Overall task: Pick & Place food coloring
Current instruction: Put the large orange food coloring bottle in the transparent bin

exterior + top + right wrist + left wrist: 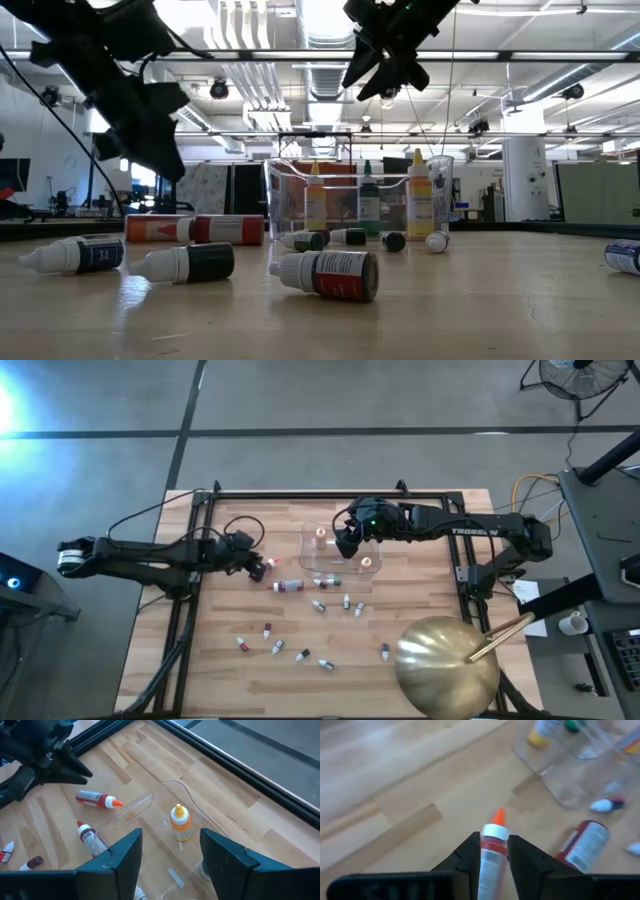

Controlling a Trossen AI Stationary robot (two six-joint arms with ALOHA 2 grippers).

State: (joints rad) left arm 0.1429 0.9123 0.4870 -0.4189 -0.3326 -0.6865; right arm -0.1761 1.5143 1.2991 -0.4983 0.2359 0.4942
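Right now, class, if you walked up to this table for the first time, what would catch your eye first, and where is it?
The big gold dome at the table's near right corner stands out first. Next, the clear plastic tub mid-table with bottles upright inside, the right hand open above it. Left of the tub, the left hand is open above an orange-tipped food coloring bottle, with more small bottles scattered on the wood.

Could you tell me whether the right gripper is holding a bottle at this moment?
No, in the right wrist view the right gripper has its fingers spread with nothing between them, above the clear tub.
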